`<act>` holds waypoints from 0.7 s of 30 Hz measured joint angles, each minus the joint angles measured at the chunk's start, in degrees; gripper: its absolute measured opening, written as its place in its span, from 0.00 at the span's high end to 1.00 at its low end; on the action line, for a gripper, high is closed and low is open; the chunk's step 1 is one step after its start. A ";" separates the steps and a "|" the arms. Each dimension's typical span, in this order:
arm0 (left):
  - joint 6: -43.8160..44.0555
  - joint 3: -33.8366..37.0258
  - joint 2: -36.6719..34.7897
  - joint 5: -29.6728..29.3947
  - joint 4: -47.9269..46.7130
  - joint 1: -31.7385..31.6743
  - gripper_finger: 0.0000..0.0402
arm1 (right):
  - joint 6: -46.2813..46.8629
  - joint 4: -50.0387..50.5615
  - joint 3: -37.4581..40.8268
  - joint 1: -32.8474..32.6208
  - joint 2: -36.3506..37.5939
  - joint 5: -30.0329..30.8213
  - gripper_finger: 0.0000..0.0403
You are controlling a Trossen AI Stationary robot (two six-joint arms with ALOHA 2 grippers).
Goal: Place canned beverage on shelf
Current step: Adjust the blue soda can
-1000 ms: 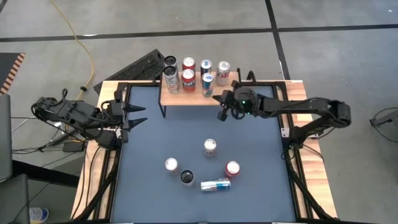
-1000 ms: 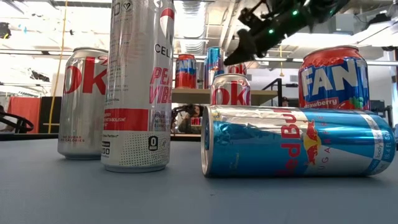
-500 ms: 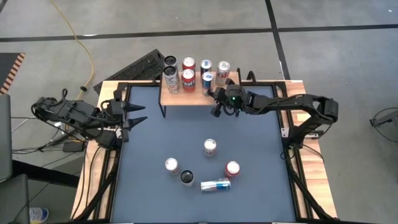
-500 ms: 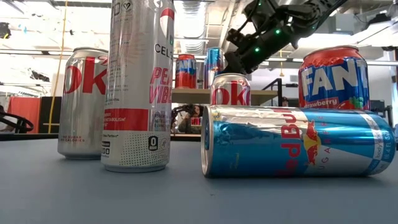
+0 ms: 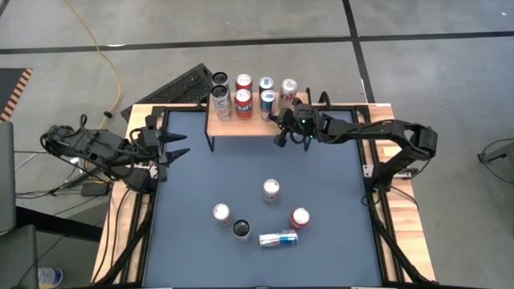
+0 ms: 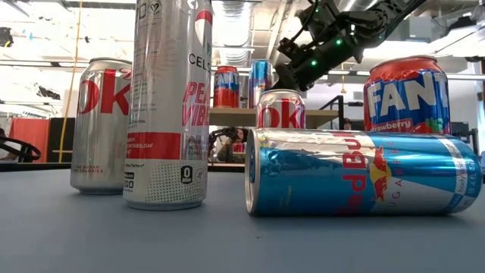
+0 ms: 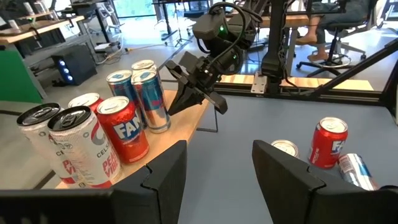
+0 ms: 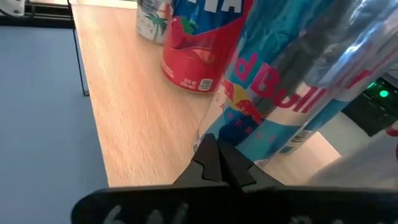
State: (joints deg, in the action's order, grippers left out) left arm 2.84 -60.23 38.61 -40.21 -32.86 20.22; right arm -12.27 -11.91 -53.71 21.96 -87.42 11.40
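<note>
Currently, high view: right gripper (image 5: 280,132) pressed together at shelf's (image 5: 241,126) 3 o'clock end, empty. Left gripper (image 5: 181,147) spread, idle at table's 9 o'clock edge. Right wrist: fingertips (image 8: 214,158) touching a blue can (image 8: 292,93) on shelf (image 8: 143,118).

Seven cans stand upright on the light-wood shelf (image 5: 241,124); five cans (image 5: 271,190) apparently remain on the table.

A yellow cable (image 5: 103,60) trails across the grey floor (image 5: 418,20) behind the worktop (image 5: 241,160). A black box stands by its far edge. Someone's legs on an office chair (image 7: 336,25) show across the room.
</note>
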 joint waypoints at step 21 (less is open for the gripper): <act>-0.16 0.00 0.00 -0.05 -0.20 -0.02 0.57 | 0.26 2.42 0.11 0.86 1.77 3.58 1.00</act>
State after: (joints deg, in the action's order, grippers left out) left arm 2.68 -60.23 38.61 -40.26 -33.06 20.21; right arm -12.01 -9.49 -53.60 22.82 -85.65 14.98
